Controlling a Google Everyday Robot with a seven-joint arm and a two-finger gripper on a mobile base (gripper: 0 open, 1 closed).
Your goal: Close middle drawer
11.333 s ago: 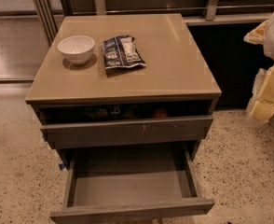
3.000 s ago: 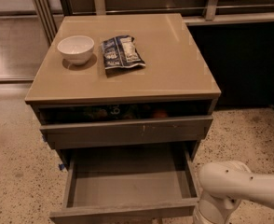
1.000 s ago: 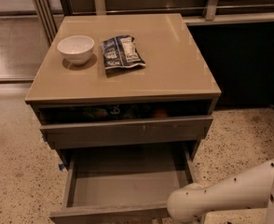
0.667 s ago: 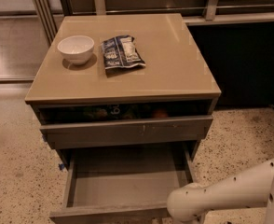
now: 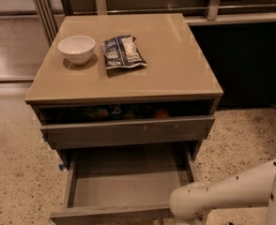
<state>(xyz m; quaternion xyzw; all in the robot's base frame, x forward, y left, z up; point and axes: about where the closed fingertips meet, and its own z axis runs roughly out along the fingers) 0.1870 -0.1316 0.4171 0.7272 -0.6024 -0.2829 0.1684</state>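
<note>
Camera view showed little change — the middle drawer (image 5: 128, 187) still stood pulled out, my arm (image 5: 227, 195) now at its front right corner, my gripper hidden below the frame's edge — its grip I couldn't tell.

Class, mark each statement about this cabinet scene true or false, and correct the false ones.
1. The middle drawer is pulled well out of the cabinet. True.
2. The white bowl sits inside the middle drawer. False: it stands on the cabinet top.
3. The snack bag lies beside the white bowl on the cabinet top. True.
4. The middle drawer holds several objects. False: the part of its grey floor that shows is bare.
5. The gripper hangs over the white bowl. False: the robot arm reaches to the open drawer's front corner at the bottom of the view, and the gripper lies beyond that edge, unseen.
</note>
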